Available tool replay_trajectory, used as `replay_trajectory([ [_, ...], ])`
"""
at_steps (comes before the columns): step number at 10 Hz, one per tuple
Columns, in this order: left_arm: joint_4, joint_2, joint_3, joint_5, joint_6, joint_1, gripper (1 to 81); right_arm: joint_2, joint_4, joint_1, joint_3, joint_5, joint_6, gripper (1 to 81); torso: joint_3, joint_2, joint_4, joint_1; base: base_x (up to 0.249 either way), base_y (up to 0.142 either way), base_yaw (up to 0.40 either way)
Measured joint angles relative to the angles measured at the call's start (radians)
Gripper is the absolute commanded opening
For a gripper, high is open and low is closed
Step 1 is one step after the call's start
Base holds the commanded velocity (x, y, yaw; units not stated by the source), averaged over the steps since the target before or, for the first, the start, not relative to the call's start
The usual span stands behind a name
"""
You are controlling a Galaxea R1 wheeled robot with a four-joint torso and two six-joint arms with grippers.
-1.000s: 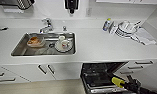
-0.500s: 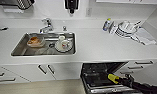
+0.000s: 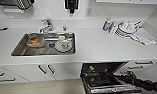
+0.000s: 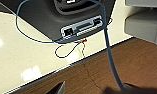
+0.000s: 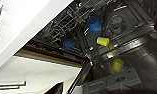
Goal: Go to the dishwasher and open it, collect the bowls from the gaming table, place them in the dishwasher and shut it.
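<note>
The dishwasher (image 3: 107,88) stands open under the counter at the lower right, its door folded down. Inside its dark rack, the right wrist view shows a bright blue cup (image 5: 94,23) and a yellow cup (image 5: 103,41), each with a dim reflection on the steel nearby. The yellow cup (image 3: 91,68) also shows in the head view. My right gripper (image 3: 127,75) reaches in from the right, at the right side of the open door, and it has just put the yellow cup in the rack. The gaming table is out of view.
A steel sink (image 3: 19,48) in the white counter holds an orange-brown dish (image 3: 34,41) and a white mug (image 3: 65,44) on a plate. Stacked plates (image 3: 126,27) and a bottle (image 3: 107,24) sit at the back right. White cupboard doors (image 3: 46,71) flank the dishwasher. The left wrist view shows floor and a blue cable (image 4: 111,50).
</note>
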Motion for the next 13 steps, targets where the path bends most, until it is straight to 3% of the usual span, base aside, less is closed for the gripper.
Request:
replay_trajectory([
  [2,0.0,0.013,-0.019,-0.002,0.0,-0.001,81.1,-0.073,-0.001,0.0,0.031,-0.051,0.008,81.1,0.0,0.0,0.0,0.0,0.0,0.0,0.0],
  [3,0.0,0.014,-0.025,-0.001,0.0,-0.003,81.1,-0.129,-0.002,-0.009,0.049,-0.123,0.009,81.1,0.0,0.0,0.0,0.0,0.0,0.0,0.0],
  [6,0.0,0.014,-0.026,-0.001,-0.001,-0.02,81.1,-0.202,-0.01,-0.126,0.075,-0.229,0.007,81.1,0.0,-0.002,0.0,0.0,0.0,0.0,0.0],
  [10,-0.01,-0.004,-0.026,-0.001,-0.004,-0.037,81.1,-0.228,-0.073,-0.404,0.08,-0.25,-0.004,81.1,0.0,-0.109,0.0,0.066,0.0,0.0,0.0],
  [13,-0.011,-0.011,-0.028,-0.001,-0.004,-0.044,81.1,-0.196,-0.115,-0.606,0.017,-0.171,-0.014,81.1,0.0,-0.22,0.0,0.135,0.0,0.0,0.0],
])
